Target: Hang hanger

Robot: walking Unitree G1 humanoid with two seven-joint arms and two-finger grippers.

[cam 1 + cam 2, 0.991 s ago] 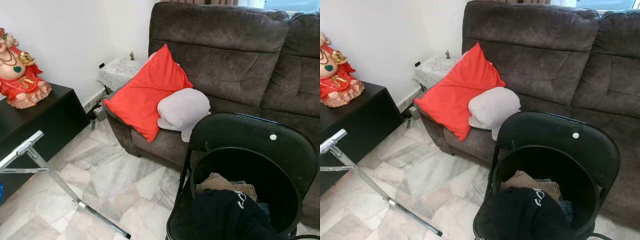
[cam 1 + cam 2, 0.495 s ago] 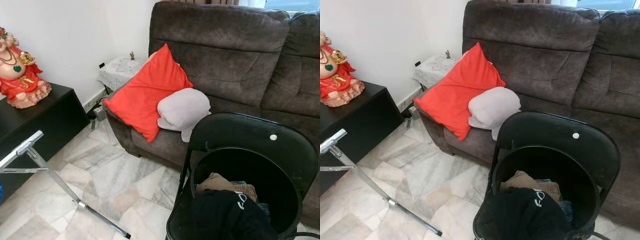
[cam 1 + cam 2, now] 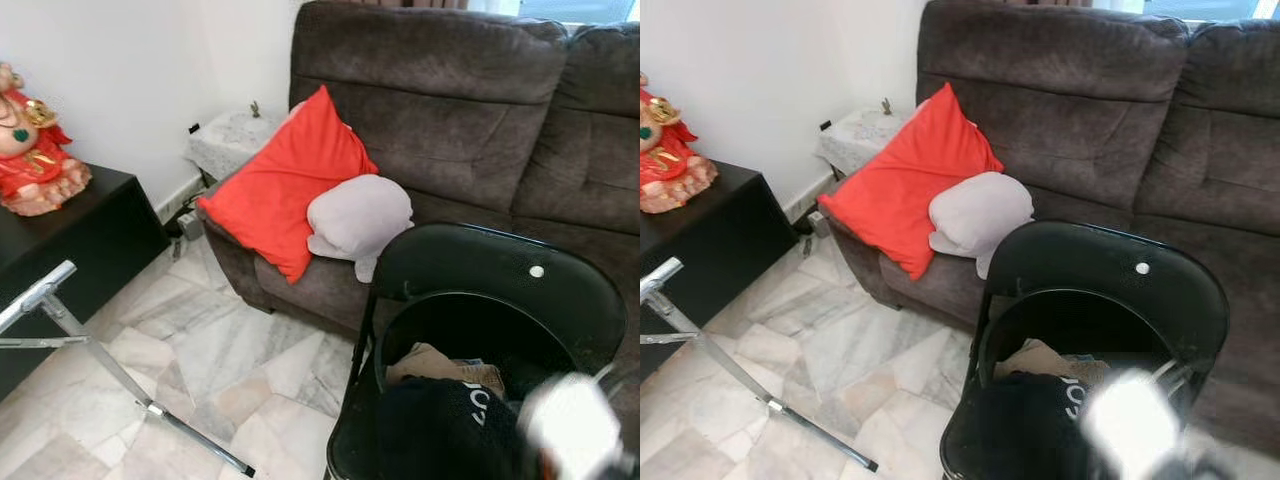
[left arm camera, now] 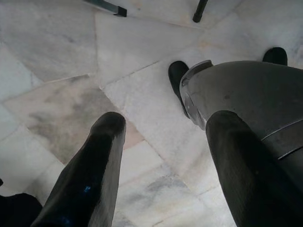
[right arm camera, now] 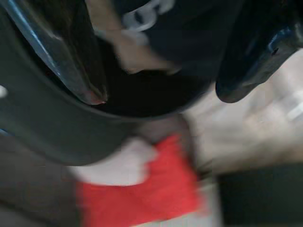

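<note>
Before the sofa (image 3: 440,110), a folding chair (image 3: 500,290) holds clothes (image 3: 440,425); their white lettering is unreadable. Left gripper (image 4: 163,142) gapes wide above floor tiles (image 4: 57,52); right gripper (image 5: 161,71) blurred, wide.

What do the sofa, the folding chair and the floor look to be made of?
Sofa: dark brown plush fabric, likely microfibre or velour, with a matte, mottled nap. Folding chair: black, glossy backrest with sheen, probably painted metal or plastic. Floor: polished marble-look tiles, grey-beige veining and visible joints.
</note>
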